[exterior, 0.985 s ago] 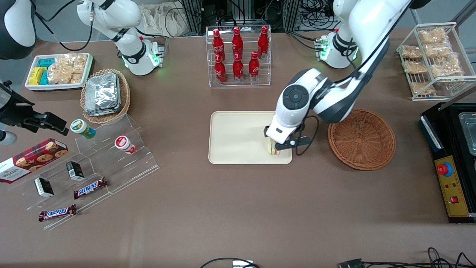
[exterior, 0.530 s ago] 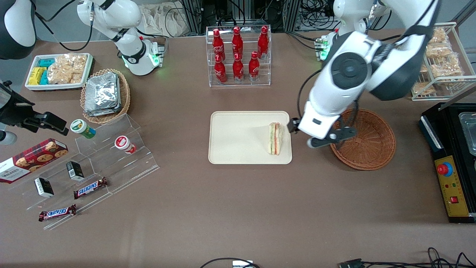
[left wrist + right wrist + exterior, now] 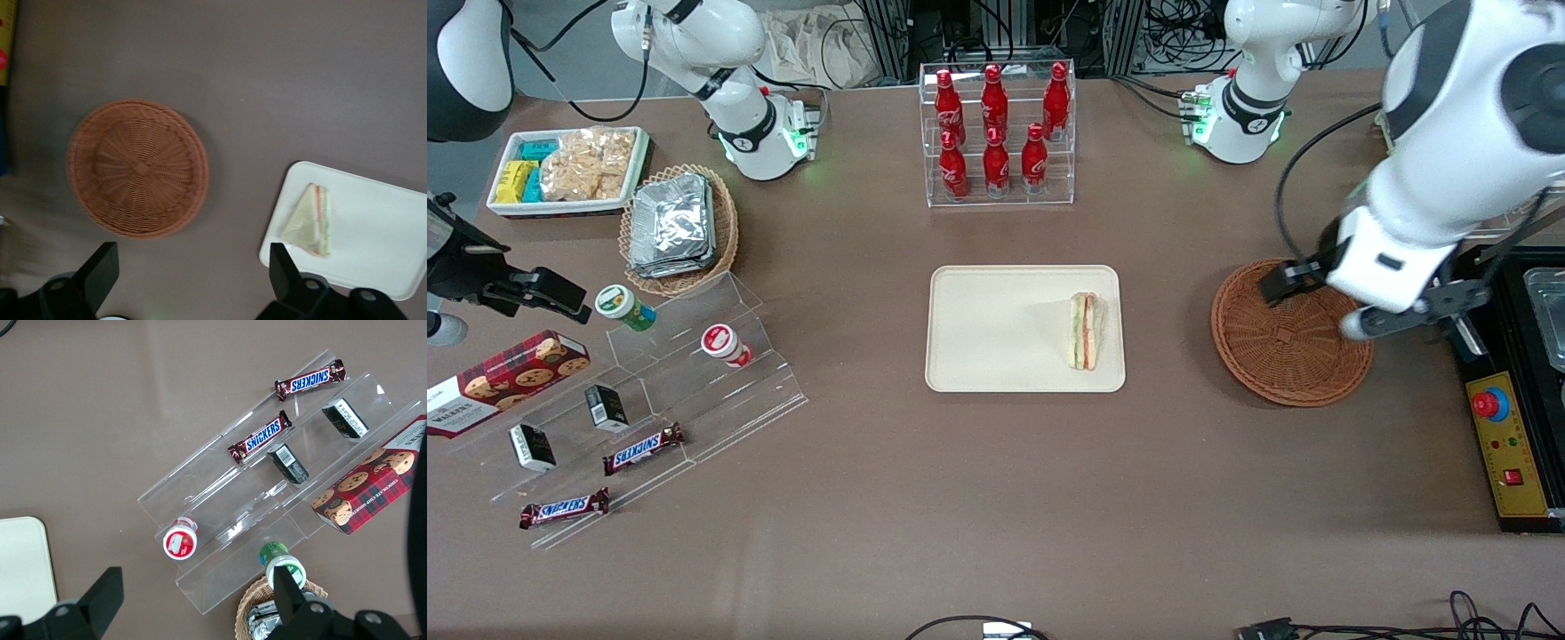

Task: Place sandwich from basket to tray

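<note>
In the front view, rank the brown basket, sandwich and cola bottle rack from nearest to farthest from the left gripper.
The open gripper hovers above the basket's rim.
1. Basket, directly beneath it.
2. Sandwich, on the tray, toward the active arm.
3. Cola bottle rack, farthest from the camera.

White Franka arm, black joints.
Gripper [image 3: 190, 273] w/ black fingers [image 3: 101, 267]; black cable, green base light.
</note>
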Robot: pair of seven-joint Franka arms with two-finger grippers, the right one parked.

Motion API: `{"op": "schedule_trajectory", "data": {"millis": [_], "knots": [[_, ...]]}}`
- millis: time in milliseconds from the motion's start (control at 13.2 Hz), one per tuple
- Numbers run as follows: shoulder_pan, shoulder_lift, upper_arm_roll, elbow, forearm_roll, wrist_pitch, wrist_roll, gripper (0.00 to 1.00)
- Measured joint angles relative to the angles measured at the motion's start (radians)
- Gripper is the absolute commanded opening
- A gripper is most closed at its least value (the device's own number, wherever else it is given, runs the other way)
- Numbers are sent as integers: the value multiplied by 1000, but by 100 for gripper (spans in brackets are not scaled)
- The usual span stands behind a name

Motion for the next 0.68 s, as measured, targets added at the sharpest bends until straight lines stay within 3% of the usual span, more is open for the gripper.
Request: {"op": "schedule_trajectory", "data": {"millis": [227,682], "knots": [[-110,-124,227,-129,-26,20,145,100],[-88,-171,279,-226,-45,68,236,100]]}}
